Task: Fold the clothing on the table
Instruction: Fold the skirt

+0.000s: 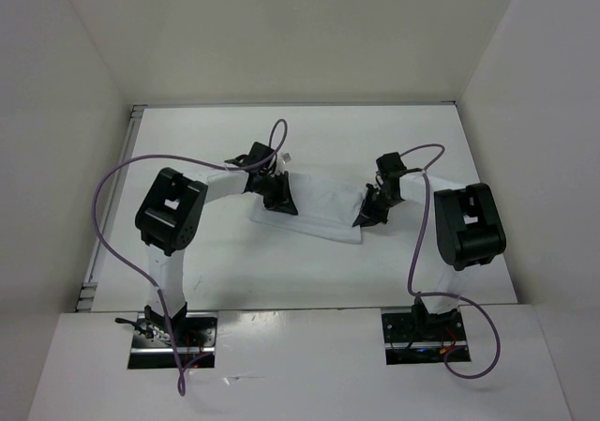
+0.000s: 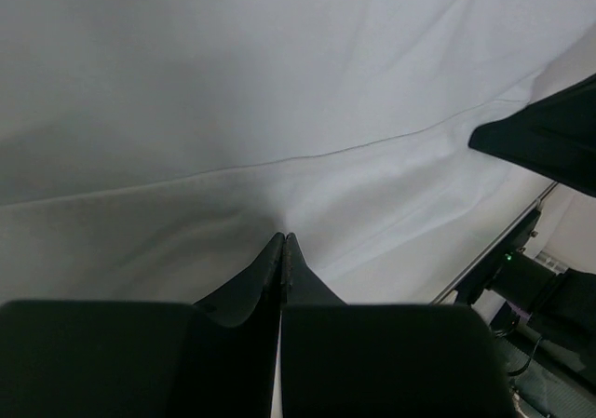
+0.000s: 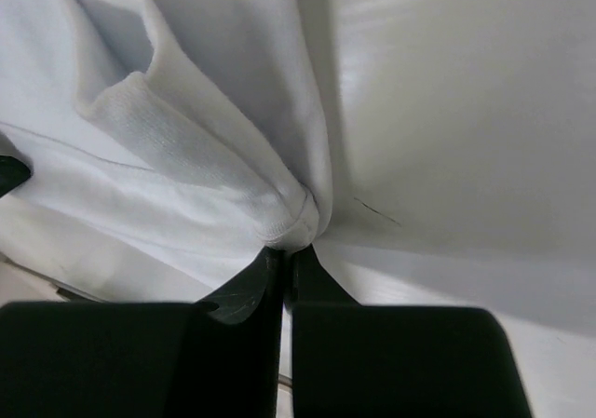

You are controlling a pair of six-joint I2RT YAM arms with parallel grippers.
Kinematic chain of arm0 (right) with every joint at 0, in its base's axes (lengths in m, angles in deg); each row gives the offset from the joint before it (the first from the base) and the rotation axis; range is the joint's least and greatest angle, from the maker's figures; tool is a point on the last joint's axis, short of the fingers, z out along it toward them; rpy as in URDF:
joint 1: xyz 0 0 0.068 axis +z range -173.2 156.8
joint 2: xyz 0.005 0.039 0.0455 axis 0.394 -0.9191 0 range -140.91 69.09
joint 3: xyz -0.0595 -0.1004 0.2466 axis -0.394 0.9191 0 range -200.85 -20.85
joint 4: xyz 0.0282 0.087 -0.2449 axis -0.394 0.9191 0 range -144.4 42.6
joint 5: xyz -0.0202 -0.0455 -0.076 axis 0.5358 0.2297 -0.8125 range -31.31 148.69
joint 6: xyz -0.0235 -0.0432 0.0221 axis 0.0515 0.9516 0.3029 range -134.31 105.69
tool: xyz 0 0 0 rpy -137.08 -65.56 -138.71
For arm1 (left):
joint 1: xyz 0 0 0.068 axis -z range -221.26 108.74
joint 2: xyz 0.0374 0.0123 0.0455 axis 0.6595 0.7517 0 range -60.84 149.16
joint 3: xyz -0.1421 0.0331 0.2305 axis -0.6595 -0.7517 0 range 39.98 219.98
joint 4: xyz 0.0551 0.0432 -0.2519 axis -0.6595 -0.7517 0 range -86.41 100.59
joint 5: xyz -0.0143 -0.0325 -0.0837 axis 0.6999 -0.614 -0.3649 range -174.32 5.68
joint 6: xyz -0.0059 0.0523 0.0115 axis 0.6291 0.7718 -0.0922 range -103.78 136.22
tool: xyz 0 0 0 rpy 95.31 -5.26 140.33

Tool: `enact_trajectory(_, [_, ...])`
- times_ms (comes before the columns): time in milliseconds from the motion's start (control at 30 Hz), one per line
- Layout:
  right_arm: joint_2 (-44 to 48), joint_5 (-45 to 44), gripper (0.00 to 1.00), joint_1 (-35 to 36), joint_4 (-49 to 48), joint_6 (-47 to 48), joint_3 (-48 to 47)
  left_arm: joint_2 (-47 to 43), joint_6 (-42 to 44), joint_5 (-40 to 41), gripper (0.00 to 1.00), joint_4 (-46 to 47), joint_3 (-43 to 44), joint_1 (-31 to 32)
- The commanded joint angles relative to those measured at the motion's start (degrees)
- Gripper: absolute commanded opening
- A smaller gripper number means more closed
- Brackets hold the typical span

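Right jaws pinch clothing [image 3: 186,157] hem; left jaws closed, hold unclear.

From above, the left gripper [image 1: 279,201] and right gripper [image 1: 367,215] hide their own fingertips and the clothing [image 1: 323,210] under them. In the left wrist view the cloth runs out of frame ahead and left of the fingers, which perhaps pinch a pucker of it. A dark shape [image 2: 549,143] to their right is cut off. In the right wrist view a bunched fold covers the tips, and the cloth is cropped to the left and ahead.
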Motion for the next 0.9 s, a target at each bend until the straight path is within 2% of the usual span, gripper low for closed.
enact_trajectory(0, [1.94, -4.85, 0.00, 0.16, 4.05, 1.56, 1.32, -3.86, -0.42, 0.66, 0.00, 1.35, -0.94, 0.87])
enact_trajectory(200, [2.47, -4.32, 0.00, 0.16, 4.05, 1.56, 0.80, -1.49, -0.42, -0.39, 0.00, 0.73, 0.65, 3.67])
enact_trajectory(600, [1.33, -3.79, 0.00, 0.68, 3.00, 1.03, 0.80, -10.71, -3.32, 1.28, 0.00, 0.73, -3.13, 6.93])
enact_trajectory(867, [1.33, -3.27, 0.00, 0.68, 3.00, 1.03, 0.80, -8.17, -3.32, 1.90, 0.00, 0.20, -4.19, 8.07])
